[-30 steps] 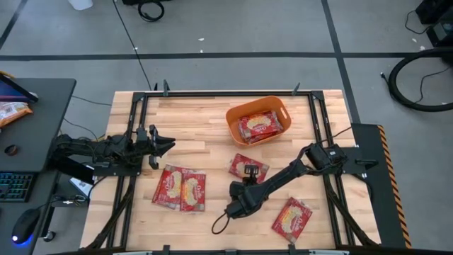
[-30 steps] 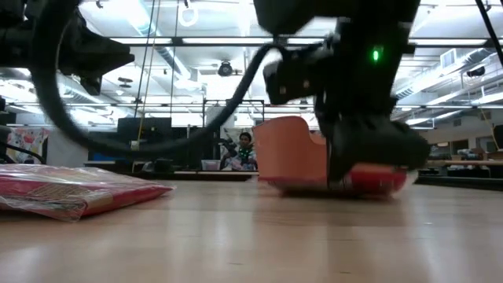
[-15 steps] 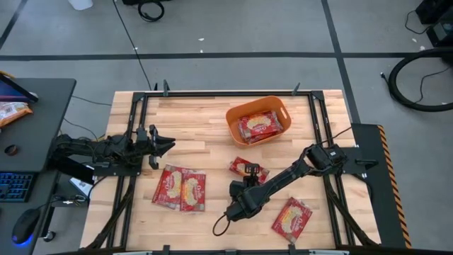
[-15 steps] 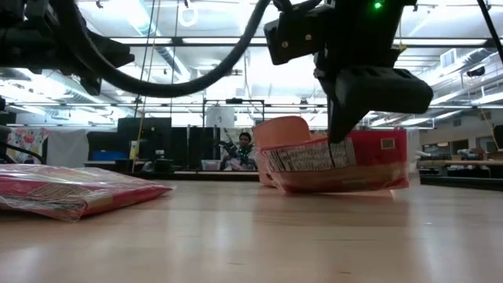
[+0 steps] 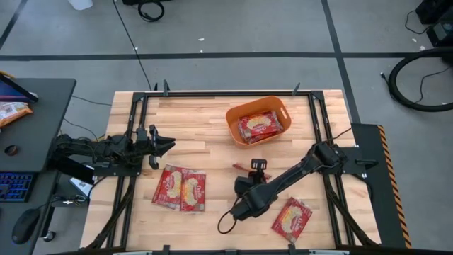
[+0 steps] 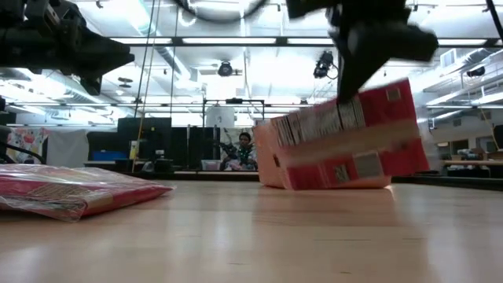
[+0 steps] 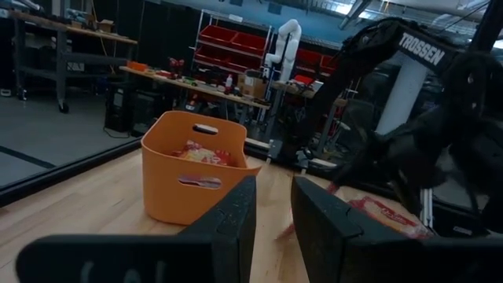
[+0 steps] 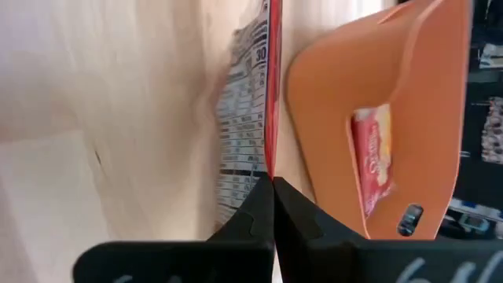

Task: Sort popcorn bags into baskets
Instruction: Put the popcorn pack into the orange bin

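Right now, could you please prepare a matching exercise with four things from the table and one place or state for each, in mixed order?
Things:
1. right gripper
2. left gripper
3. orange tub
4. pair of popcorn bags

Places or states:
A. lying flat, side by side on the table
B. waiting at the table's left edge
C. shut on a lifted popcorn bag
D. holding popcorn bags inside

Pairs: 1-C, 2-B, 3-D, 4-A
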Controlling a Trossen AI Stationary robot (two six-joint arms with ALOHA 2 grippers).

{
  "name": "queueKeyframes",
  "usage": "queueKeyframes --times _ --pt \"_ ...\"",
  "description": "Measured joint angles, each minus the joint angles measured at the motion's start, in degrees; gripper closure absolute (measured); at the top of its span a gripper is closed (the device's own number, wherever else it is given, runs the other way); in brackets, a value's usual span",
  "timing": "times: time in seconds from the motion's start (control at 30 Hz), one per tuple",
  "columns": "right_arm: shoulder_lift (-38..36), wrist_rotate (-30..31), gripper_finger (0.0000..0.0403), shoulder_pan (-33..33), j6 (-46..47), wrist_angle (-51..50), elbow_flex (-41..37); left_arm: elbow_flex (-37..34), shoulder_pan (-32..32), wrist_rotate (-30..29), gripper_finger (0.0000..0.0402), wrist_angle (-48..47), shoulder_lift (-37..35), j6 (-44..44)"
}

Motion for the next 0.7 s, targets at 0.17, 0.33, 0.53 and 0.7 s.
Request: queueKeyframes --times 0.17,0.33,0.53,0.7 --pt "-4.38 2.91 0.0402 0.59 1.62 -0.03 0.00 0.00 0.00 0.00 0.0315 -0.02 0.01 0.00" --pt "-9.07 5.40 0.0402 1.18 1.69 -0.04 0.00 0.00 0.00 0.00 0.0315 -0.02 0.02 0.00" --pt "-14.80 9.80 0.0402 1.27 1.08 -0.03 0.00 0.00 0.00 0.00 0.0315 -0.02 0.02 0.00" --pt "-18.54 13.95 0.0402 1.02 -1.96 0.01 -0.28 0.00 0.00 0.00 0.0315 -0.02 0.01 0.00"
